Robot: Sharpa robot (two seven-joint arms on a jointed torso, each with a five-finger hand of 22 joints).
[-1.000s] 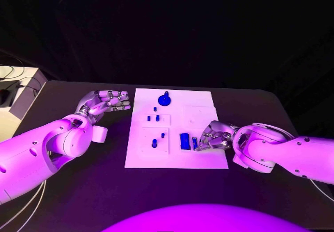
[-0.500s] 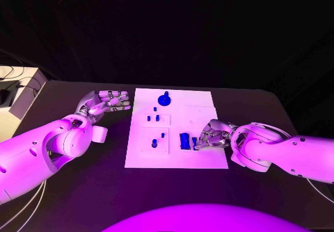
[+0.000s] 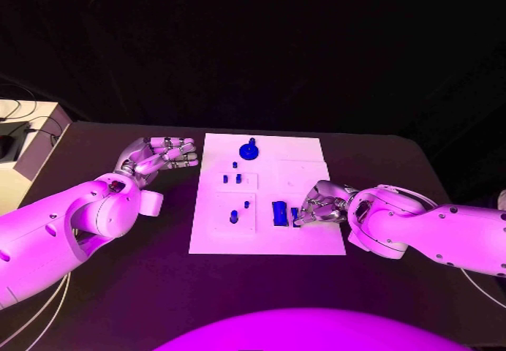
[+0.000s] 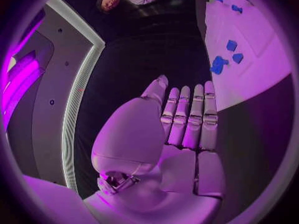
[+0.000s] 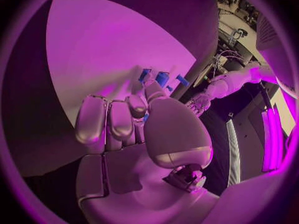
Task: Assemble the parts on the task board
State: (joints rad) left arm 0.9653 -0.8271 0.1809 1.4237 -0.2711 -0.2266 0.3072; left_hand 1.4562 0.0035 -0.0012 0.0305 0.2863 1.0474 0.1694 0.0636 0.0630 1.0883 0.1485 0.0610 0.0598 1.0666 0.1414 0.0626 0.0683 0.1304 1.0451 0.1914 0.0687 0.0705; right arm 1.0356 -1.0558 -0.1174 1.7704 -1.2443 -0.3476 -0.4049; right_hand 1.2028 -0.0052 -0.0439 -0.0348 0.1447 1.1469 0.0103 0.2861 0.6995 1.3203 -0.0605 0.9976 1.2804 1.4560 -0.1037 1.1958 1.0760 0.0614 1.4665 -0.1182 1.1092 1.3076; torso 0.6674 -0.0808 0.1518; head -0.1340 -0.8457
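1. Task board (image 3: 300,234): white plate, mid tabletop (image 3: 126,292), long edges running away from the robot; dark bare tabletop on all four sides, widest along the near edge.
2. Round blue part (image 3: 248,151): near the far edge of the board, small blue peg (image 3: 252,140) just beyond it.
3. Small blue parts (image 3: 232,178): cluster left of centre on the board, apart from one another; exact shapes too small to tell.
4. Blue pegs (image 3: 234,216): in the near-left panel of the board, well clear of the edges.
5. Tall blue block (image 3: 279,212): near-centre of the board, just beside the right hand.
6. Small blue piece (image 3: 295,215): directly at the right fingertips; touching or pinched, cannot tell.
7. Right hand (image 3: 322,206): over the board's right edge, fingers curled inward toward the tall blue block; fingertips partly hidden by the hand itself. Right wrist view: hand (image 5: 134,134) with fingers bent, blue parts beyond the fingertips, contact unclear.
8. Left hand (image 3: 160,156): off the board, just beside its far-left edge, above bare tabletop; fingers held out nearly straight, holding nothing. Left wrist view: hand (image 4: 177,134) with fingers side by side, pressed together, empty.
9. Left forearm: cut off by the picture edge; right forearm likewise.
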